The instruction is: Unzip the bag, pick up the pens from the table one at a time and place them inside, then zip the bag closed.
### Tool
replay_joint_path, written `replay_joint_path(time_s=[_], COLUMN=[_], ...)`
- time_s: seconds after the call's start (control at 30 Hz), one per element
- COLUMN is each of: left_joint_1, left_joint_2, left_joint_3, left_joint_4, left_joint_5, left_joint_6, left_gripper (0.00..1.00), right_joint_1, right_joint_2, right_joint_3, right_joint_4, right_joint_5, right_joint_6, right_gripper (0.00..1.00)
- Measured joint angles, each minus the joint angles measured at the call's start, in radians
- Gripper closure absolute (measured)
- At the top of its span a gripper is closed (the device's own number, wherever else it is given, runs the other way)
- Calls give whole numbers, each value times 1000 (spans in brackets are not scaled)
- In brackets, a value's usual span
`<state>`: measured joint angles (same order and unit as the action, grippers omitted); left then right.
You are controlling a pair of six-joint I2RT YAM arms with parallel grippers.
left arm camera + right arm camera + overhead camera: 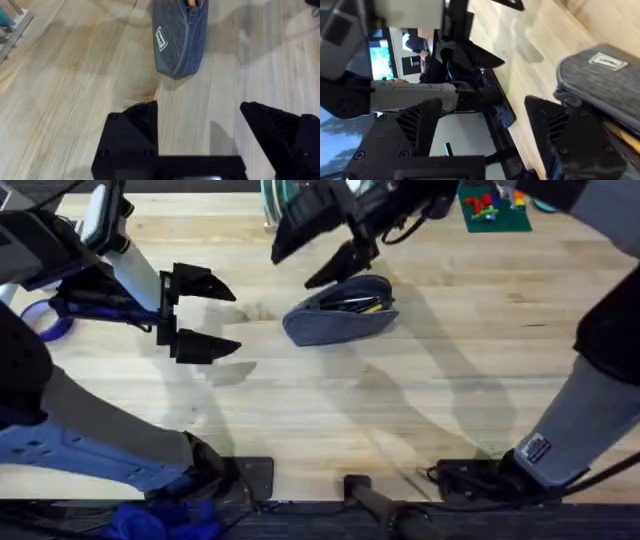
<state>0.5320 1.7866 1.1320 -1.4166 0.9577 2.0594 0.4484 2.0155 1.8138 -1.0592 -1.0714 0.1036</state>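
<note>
Nearest to the overhead camera is the right arm, which reaches across the middle, and its claw (335,262) hangs just above the far end of the bag (340,315). Both fingers of this claw are spread apart and they hold nothing. In the right wrist view one finger (560,135) stands very close over the open mouth of the bag (605,80), and I cannot tell if it touches the fabric.

Going outward, the bag stands upright near the middle of the tabletop (400,410), unzipped, with the pens (358,304) already inside; a yellow one shows in the opening, with something darker beside it that I cannot name. I see no pen lying on the wood. So I judge that only the closing of the zipper is left.

The left claw (205,315) is well apart from the bag, on its left, also spread wide and empty. In the left wrist view the rounded end of the bag (177,45) lies straight ahead of its fingers (135,125), with bare wood between.

What can go wrong: the bag is light and nothing holds it, so a pull on the small zipper tab may drag the whole bag over the tabletop instead of closing it. The tab is small and I cannot find it clearly, so the claw may pinch only fabric. Also the yellow pen sits near the opening and may catch in the zipper or slide out if the bag tips.
</note>
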Motion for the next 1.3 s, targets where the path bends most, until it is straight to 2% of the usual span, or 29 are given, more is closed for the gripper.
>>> replay_joint_path(time_s=[0.37, 0.7, 0.83, 1.0, 1.3], left_joint_1=[0, 0, 0, 0, 0], left_joint_2=[0, 0, 0, 0, 0], left_joint_3=[0, 0, 0, 0, 0], left_joint_4=[0, 0, 0, 0, 0], left_joint_5=[0, 0, 0, 0, 0], left_joint_6=[0, 0, 0, 0, 0], left_gripper=[8, 7, 7, 7, 7], right_joint_1=[0, 0, 0, 0, -2], right_joint_2=[-2, -2, -2, -9, -86], right_joint_3=[148, 168, 168, 173, 188], right_joint_4=[-29, -80, -97, -155, -232], right_joint_5=[-6, 41, 97, 229, 408], right_joint_6=[-1, -4, -7, -7, -7], right_gripper=[5, 5, 5, 6, 5])
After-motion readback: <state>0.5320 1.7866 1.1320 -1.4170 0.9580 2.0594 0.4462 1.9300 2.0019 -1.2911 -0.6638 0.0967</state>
